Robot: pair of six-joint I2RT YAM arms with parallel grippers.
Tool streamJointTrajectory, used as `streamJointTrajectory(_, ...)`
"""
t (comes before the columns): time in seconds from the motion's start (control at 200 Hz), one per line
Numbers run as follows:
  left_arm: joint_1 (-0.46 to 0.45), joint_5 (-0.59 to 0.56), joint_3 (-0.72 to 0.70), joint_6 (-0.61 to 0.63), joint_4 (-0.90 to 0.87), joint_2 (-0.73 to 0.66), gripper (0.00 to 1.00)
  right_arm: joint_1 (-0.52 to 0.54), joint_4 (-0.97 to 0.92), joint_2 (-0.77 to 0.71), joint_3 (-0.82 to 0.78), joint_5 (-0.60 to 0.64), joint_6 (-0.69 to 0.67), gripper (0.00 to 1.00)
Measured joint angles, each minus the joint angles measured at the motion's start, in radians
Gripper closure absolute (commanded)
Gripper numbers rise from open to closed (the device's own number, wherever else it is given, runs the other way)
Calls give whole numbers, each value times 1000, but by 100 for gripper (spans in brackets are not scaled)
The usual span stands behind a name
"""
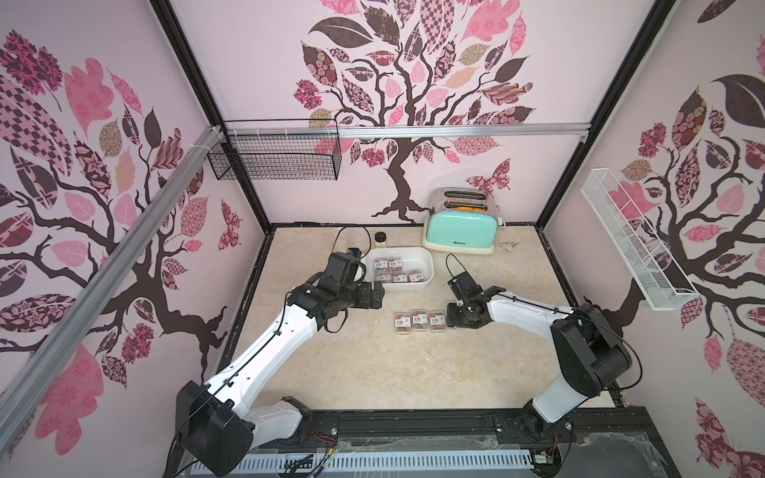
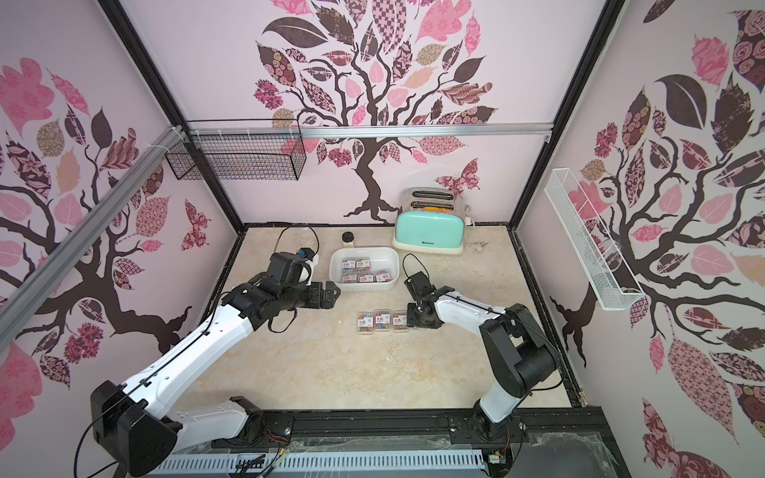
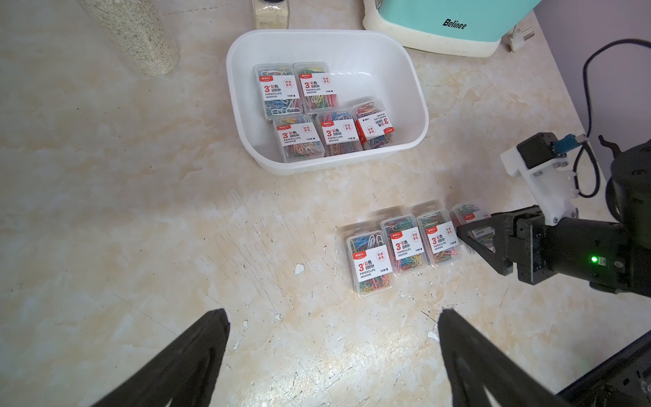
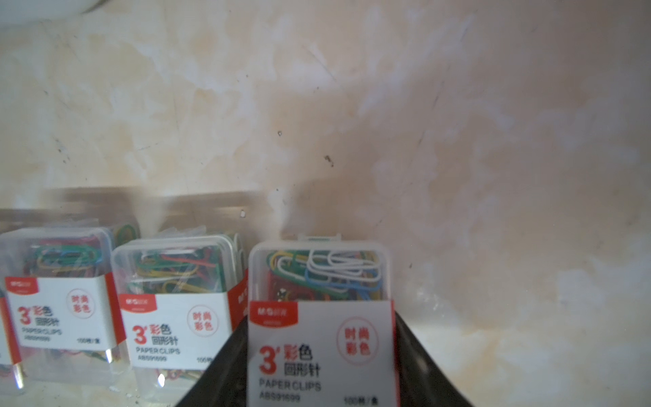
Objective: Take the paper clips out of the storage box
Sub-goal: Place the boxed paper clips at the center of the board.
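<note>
The left gripper (image 1: 374, 296) hangs with its jaws spread wide and nothing between them, over bare table (image 3: 105, 211). Just ahead of its fingertips, not touching them, stands the storage box (image 3: 235, 91). Five clear cases of paper clips (image 3: 317, 112) lie flat in the box, a pair and a row of three; the case at the right end of that row is turned the opposite way.

To the right, between the two grippers, three more cases (image 3: 405, 246) lie side by side on the table. A fourth case (image 4: 318, 282) stands just beside the last of them, clasped by the right gripper (image 3: 472, 234) with a dark finger (image 4: 225, 356) along each long side. Whether it rests on the table cannot be told.

Each white label has a red "M&G" tab, a big red "3", "彩色回形针", "PAPER CLIPS", "ABS91699", "100枚/盒" and a red ring around "时尚彩色". Multicoloured clips show through the lids.

Beyond the box, well away from both grippers, a mint-green toaster (image 3: 454, 24) reads "Belinee". A small dark-lidded jar (image 1: 381, 239) stands at the box's far wall.
</note>
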Motion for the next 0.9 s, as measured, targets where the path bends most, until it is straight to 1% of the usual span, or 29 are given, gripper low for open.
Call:
streamJointTrajectory(0.06, 0, 1, 0, 0, 0, 0, 2, 0, 0, 0, 0, 0, 0, 52)
streamJointTrajectory(0.18, 0, 3, 0, 0, 0, 2, 2, 0, 0, 0, 0, 0, 0, 48)
streamJointTrajectory(0.275, 0, 3, 0, 0, 1, 2, 2, 0, 0, 0, 0, 0, 0, 42)
streamJointTrajectory(0.39, 0, 3, 0, 0, 3, 6, 2, 0, 2, 0, 0, 0, 2, 38)
streamJointTrajectory(0.595, 0, 9, 0, 0, 8, 19, 2, 0, 6, 0, 0, 1, 3, 36)
streamJointTrajectory(0.9, 0, 14, 0, 0, 8, 20, 2, 0, -4, 0, 7, 4, 2, 35)
